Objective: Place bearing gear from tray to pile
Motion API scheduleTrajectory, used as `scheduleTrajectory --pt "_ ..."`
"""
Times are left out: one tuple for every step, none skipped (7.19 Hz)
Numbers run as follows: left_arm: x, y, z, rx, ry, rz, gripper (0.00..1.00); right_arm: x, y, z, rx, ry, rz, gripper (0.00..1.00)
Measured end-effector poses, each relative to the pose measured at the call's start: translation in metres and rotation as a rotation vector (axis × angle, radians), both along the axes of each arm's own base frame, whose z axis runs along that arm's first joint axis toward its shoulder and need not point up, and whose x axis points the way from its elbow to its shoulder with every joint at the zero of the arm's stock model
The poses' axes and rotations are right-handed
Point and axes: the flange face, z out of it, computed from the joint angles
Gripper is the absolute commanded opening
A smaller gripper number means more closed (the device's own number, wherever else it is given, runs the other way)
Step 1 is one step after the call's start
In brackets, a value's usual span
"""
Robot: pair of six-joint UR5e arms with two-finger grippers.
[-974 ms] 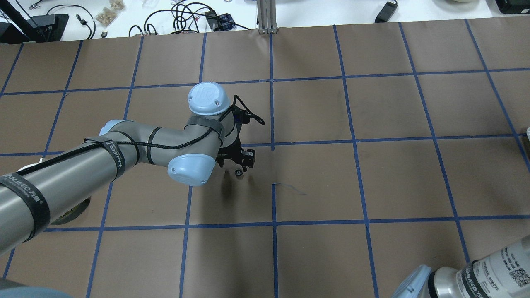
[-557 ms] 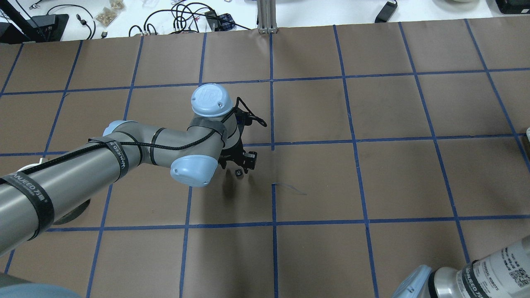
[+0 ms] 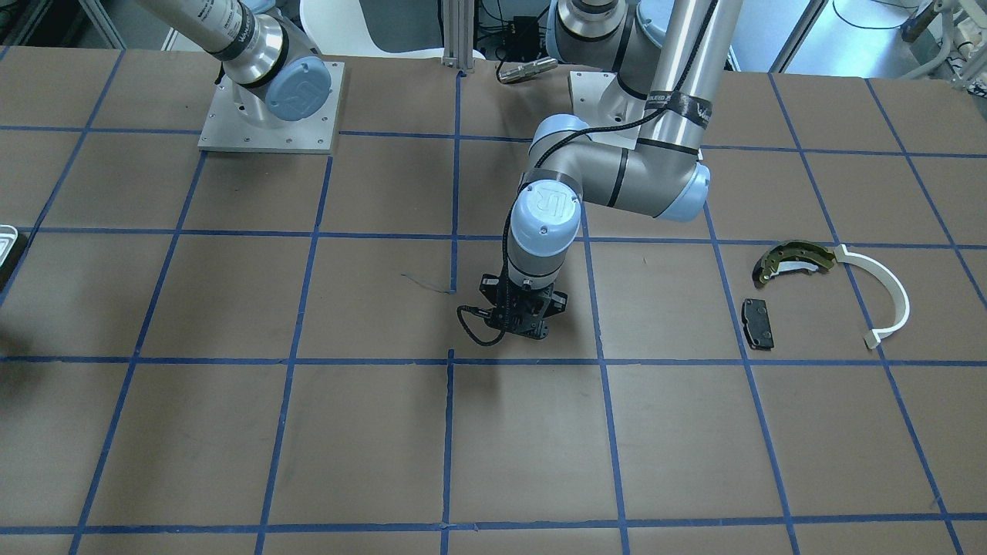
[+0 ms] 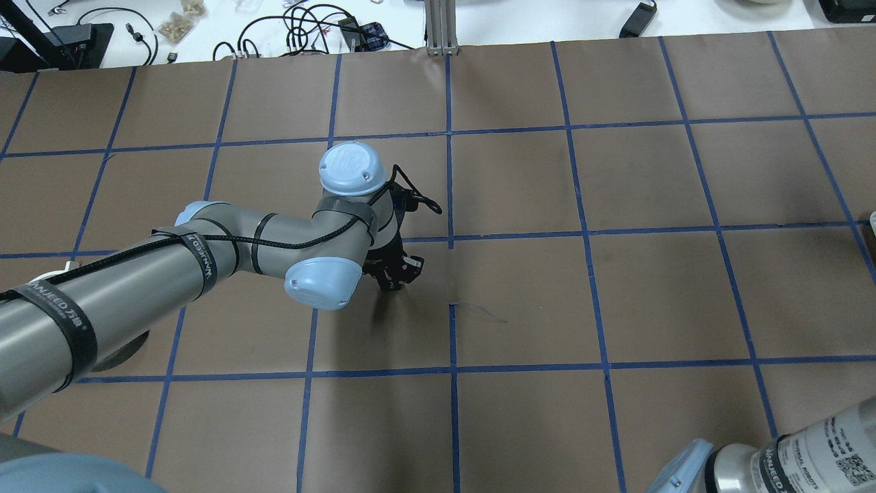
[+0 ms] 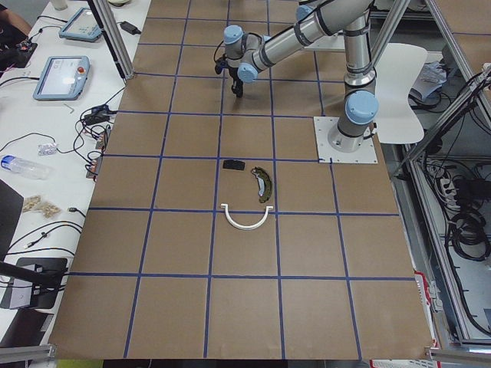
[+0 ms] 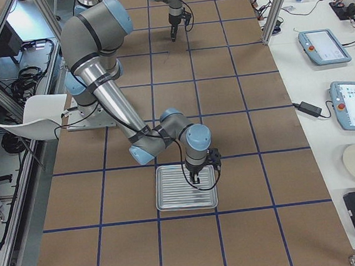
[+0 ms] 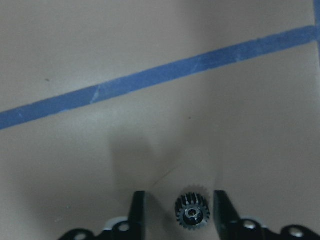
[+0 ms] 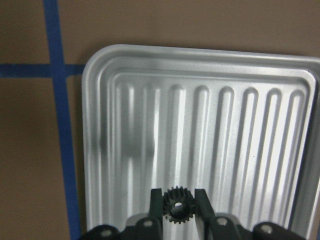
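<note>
A small dark bearing gear (image 7: 192, 214) lies on the brown paper between the fingers of my left gripper (image 7: 180, 195), which stands open around it at the table's middle (image 4: 393, 279). A second bearing gear (image 8: 178, 209) sits between the fingers of my right gripper (image 8: 178, 196), shut on it over the ribbed metal tray (image 8: 100, 65), as the exterior right view also shows it (image 6: 196, 180). The pile lies apart on the left arm's side: an olive-gold brake shoe (image 3: 794, 260), a white arc (image 3: 888, 297) and a dark brake pad (image 3: 757, 322).
Blue tape lines grid the brown table paper. The arms' base plates (image 3: 266, 108) stand at the robot's edge. Cables and boxes (image 4: 301, 27) lie beyond the far edge, and tablets (image 6: 323, 46) rest on a side bench.
The left gripper has come down over the gear on the paper. That gear showed beside the fingers before and is now covered in the overhead view.
</note>
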Motion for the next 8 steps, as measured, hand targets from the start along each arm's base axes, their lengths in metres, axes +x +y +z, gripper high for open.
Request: scheduleTrajectory --pt "0.000 -0.001 0.002 -0.004 0.000 -0.003 0.00 0.031 -0.009 0.018 0.008 -0.031 -0.011 0.04" --pt "0.002 -0.004 0.009 -0.015 0.004 -0.002 0.00 0.081 -0.029 0.036 0.009 -0.056 -0.002 0.03" --pt "0.008 -0.011 0.021 -0.034 0.009 0.010 0.00 0.146 -0.051 0.059 0.010 -0.068 0.000 0.03" --pt "0.022 -0.023 0.038 -0.054 0.011 0.037 0.00 0.212 -0.065 0.077 0.023 -0.085 -0.026 0.03" --pt "0.050 -0.042 0.061 -0.064 0.012 0.079 0.00 0.279 -0.076 0.084 0.037 -0.111 -0.061 0.03" --pt "0.091 -0.065 0.087 -0.063 0.010 0.123 0.00 0.344 -0.078 0.086 0.055 -0.137 -0.084 0.03" --pt "0.141 -0.085 0.112 -0.052 0.009 0.156 0.00 0.408 -0.069 0.088 0.074 -0.144 -0.090 0.02" --pt "0.202 -0.098 0.131 -0.037 0.010 0.188 0.00 0.475 -0.053 0.086 0.085 -0.133 -0.088 0.02"
